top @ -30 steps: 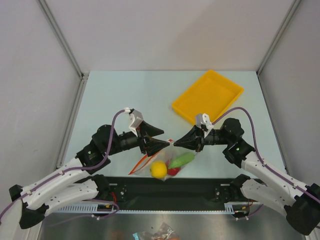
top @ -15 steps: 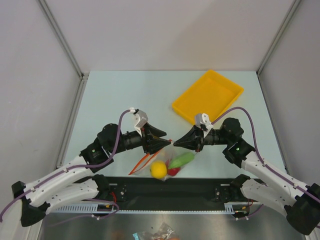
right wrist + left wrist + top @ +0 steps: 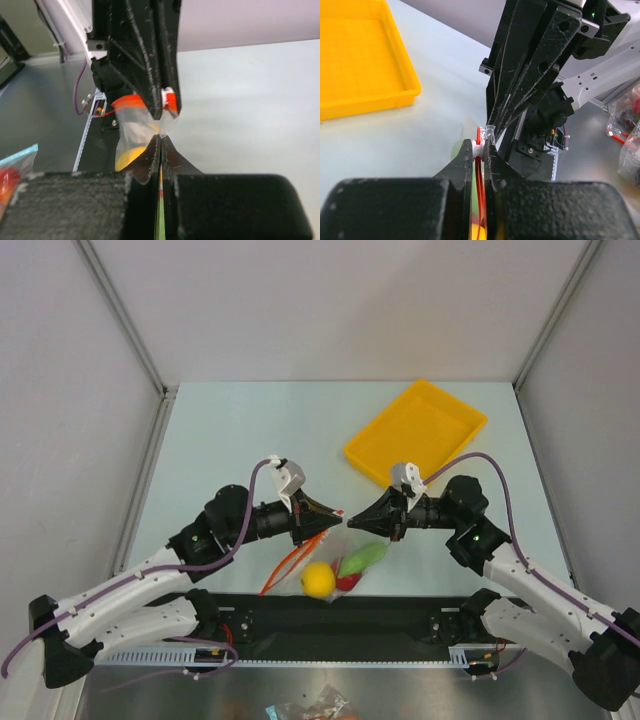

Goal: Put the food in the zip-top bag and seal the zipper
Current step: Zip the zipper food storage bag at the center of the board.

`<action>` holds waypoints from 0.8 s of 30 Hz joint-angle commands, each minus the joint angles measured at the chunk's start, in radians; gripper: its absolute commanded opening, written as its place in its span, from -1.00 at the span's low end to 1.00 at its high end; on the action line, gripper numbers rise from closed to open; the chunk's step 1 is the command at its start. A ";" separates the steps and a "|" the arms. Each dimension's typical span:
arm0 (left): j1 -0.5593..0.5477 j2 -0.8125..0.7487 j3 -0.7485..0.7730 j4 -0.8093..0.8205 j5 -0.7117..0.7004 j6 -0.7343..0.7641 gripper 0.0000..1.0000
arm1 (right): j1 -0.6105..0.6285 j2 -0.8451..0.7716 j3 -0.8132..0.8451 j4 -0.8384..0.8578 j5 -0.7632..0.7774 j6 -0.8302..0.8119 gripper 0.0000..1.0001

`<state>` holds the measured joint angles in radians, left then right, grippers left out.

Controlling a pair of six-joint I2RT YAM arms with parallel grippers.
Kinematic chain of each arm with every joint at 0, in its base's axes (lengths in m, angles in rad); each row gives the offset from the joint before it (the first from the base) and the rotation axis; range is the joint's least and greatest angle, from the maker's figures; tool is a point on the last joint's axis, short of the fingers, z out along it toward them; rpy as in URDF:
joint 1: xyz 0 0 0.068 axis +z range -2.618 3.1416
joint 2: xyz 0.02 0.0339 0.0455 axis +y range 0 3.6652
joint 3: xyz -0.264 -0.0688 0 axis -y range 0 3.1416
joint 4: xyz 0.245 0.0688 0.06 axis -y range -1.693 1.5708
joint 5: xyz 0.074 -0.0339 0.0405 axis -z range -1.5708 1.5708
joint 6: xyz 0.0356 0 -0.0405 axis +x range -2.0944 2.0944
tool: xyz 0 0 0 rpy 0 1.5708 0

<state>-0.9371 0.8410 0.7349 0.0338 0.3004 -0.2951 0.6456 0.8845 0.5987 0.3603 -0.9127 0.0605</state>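
Observation:
The zip-top bag hangs between both grippers near the table's front edge. The yellow lemon, the green vegetable and the red fruit are inside it. The red-orange zipper slants down to the left from the bag's top corner. My left gripper is shut on the zipper at its white slider. My right gripper faces it tip to tip and is shut on the bag's clear corner. In the right wrist view the lemon shows through the plastic.
A yellow tray sits tilted at the back right of the table. The arms' black base strip runs along the near edge, just below the bag. Small packets lie off the table beyond it.
My left gripper moved right to the bag's top corner and went from open to shut on the zipper. The right gripper and the bag stayed put.

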 commanded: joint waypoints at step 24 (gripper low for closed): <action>-0.017 0.040 0.064 -0.026 0.028 0.017 -0.99 | -0.165 -0.088 -0.072 0.200 0.233 0.249 -1.00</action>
<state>-0.9424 0.8833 0.7574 0.0166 0.2989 -0.2943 0.5011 0.8463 0.5217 0.5270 -0.8433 0.2909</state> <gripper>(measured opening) 0.074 0.009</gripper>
